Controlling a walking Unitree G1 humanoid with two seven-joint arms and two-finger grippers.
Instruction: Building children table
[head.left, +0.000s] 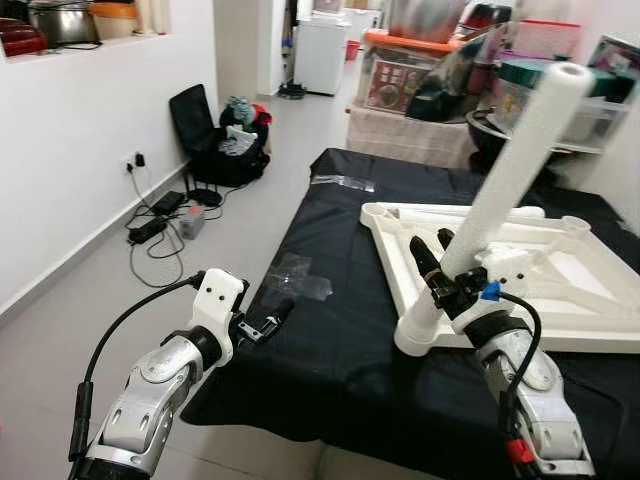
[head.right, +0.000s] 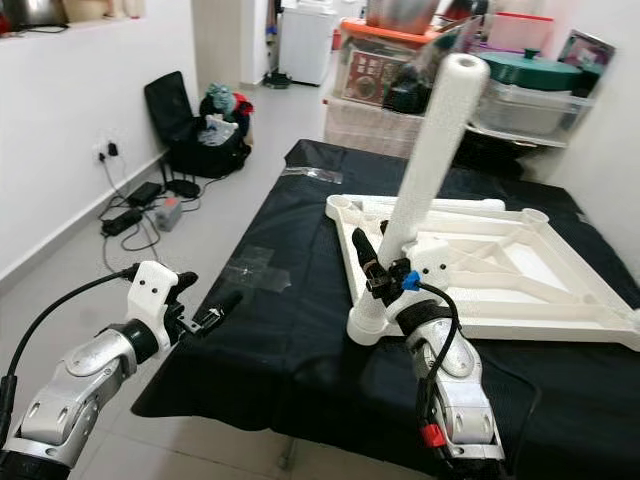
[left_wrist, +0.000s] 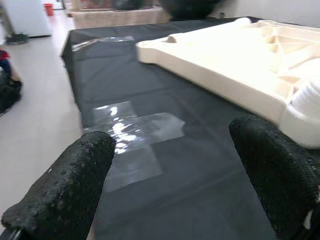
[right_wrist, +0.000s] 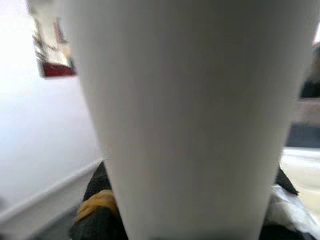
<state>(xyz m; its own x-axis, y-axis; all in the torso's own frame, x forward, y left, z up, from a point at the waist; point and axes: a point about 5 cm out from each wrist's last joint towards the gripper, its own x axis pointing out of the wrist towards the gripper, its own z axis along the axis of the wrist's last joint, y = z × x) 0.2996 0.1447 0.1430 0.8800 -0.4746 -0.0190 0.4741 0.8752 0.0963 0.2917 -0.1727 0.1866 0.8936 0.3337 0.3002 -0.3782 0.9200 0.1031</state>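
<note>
While the left gripper (head.left: 262, 325) hovers off the near-left corner of the black-covered table (head.left: 330, 340), its two black fingers (left_wrist: 65, 185) stand spread apart with nothing between them, looking across taped-down clear plastic (head.left: 298, 277) toward the work. Move right and there is the children's tabletop (head.left: 560, 300), white, lying upside down with its ribbed underside showing. At its near-left corner the white table leg (head.left: 505, 175) stands in the corner socket (head.left: 420, 330), leaning away to the right, and the right gripper (head.left: 445, 262) is clamped around its lower part.

That lean is the worry. If the leg is not seated straight, pushing could jam it crooked in the socket, or the smooth tube could slip through the fingers. The socket also sits close to the table's front edge, so a hard shove might slide the whole tabletop, and the left gripper is not bracing it.

Containers, then: far left, a black bag (head.left: 215, 140) on the floor holds bundled cloth. Behind the table, stacked plastic storage boxes (head.left: 590, 115) and a lidded tub, contents hard to make out.
</note>
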